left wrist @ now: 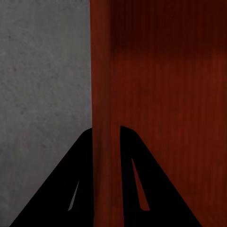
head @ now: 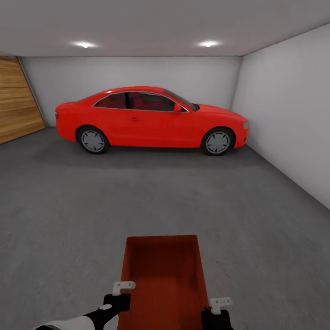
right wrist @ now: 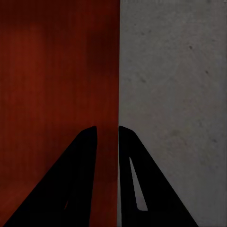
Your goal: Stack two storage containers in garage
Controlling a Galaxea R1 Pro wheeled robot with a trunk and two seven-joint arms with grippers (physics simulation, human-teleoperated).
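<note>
Held between 2 tools: orange-red open-topped rectangular plastic storage container (head: 162,279), above dark grey concrete floor (head: 68,220). Left tool (left wrist: 108,132) closed on its left wall, right tool (right wrist: 108,130) pinching its right wall. Well ahead, red two-door car (head: 151,120) broadside; wooden plank door (head: 16,103) far left. Wall grips plain from wrist views.

Left arm (head: 87,317) shows white shell plating running into a black wrist block, with a small pale-grey bracket on top. Right wrist (head: 217,318) is black too, same pale bracket. Up close, the fingers (left wrist: 137,184) are matt black wedges with narrow slots.
</note>
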